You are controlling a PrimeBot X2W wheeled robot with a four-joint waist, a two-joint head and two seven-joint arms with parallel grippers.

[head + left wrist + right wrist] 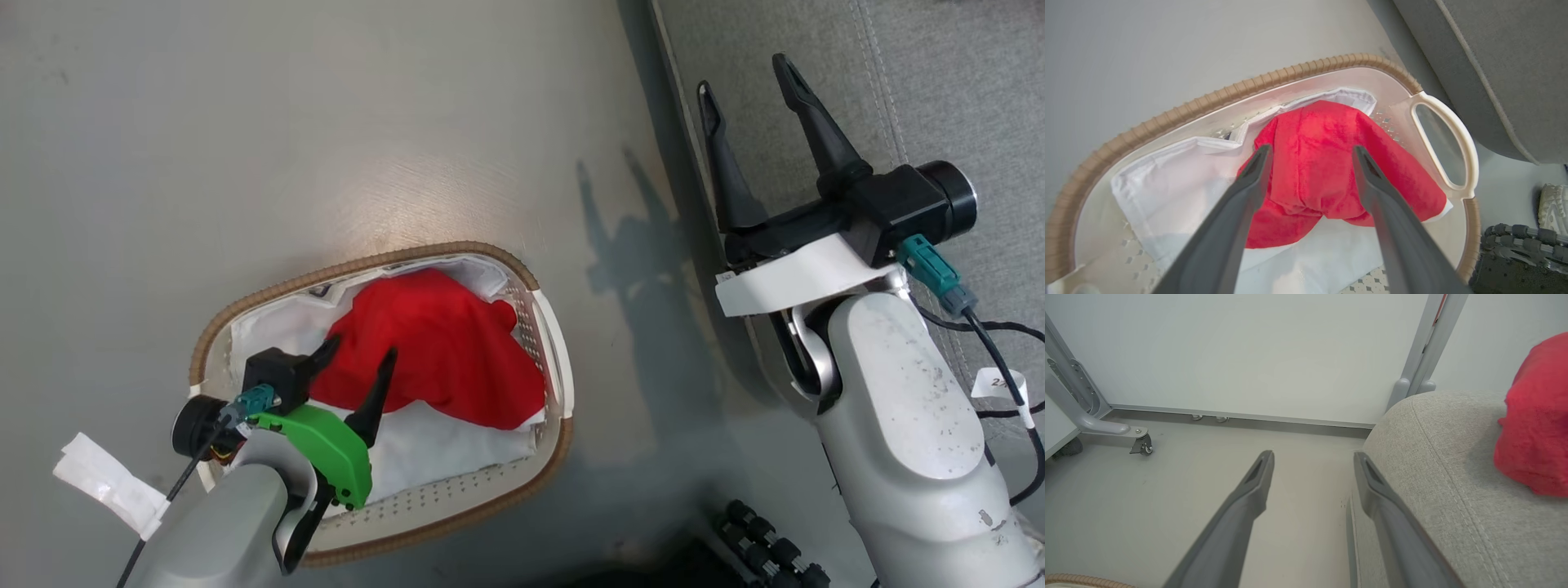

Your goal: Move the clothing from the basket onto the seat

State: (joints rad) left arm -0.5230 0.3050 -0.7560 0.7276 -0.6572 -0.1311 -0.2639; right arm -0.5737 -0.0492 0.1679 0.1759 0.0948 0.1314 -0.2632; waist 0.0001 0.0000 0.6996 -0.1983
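Left gripper, fingers spread, hangs over the clothing in the basket: lower straight, pinch the bunched middle, miss the liner. Right gripper gapes empty.

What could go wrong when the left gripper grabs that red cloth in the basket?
1. The left gripper is open, fingers astride the red garment, which lies on the white liner; a deep pinch could catch the liner too and drag it out.
2. The garment is bunched, so a hanging fold might snag on the brown rim of the basket.
3. The right gripper hovers open at the edge of the seat, possibly in the carrying path.
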